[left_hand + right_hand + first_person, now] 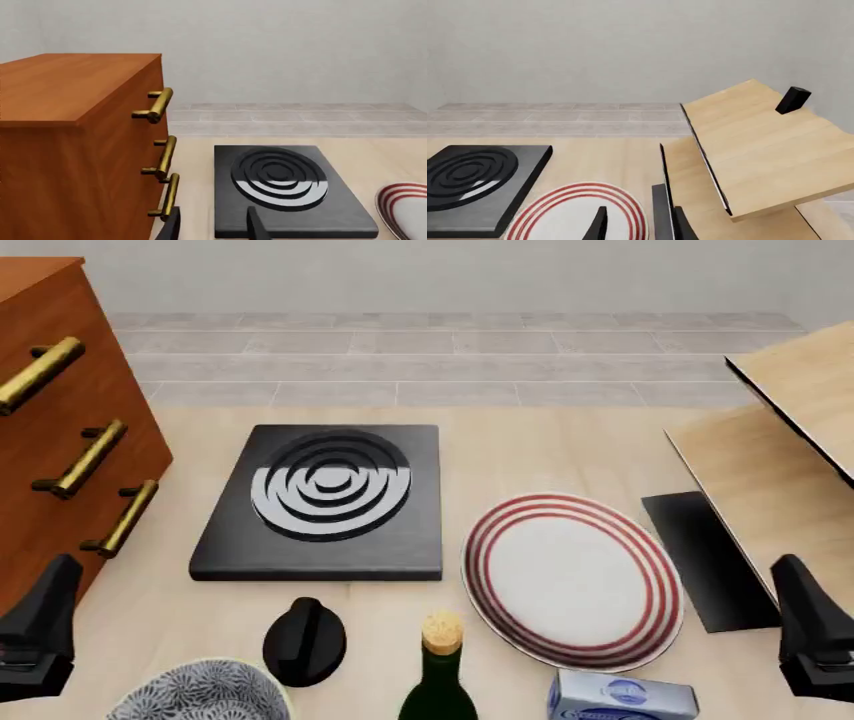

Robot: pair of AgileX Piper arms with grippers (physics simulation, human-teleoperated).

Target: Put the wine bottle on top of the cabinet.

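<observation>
Soft, even, bright light fills all three renders, with no clear single source. Everything is sharp from near to far, without blur or edge distortion. Shadows are faint, only a thin dark rim under the black hob (324,502) and the plate (571,575). A pale glossy sheen lies across the hob's rings. The brass handles (157,104) carry mild highlights.

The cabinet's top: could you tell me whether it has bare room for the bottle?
Yes: the cabinet top is bare wood as far as visible. The table's near edge is crowded: wine bottle, black knob, patterned bowl, blue-and-white box.
</observation>
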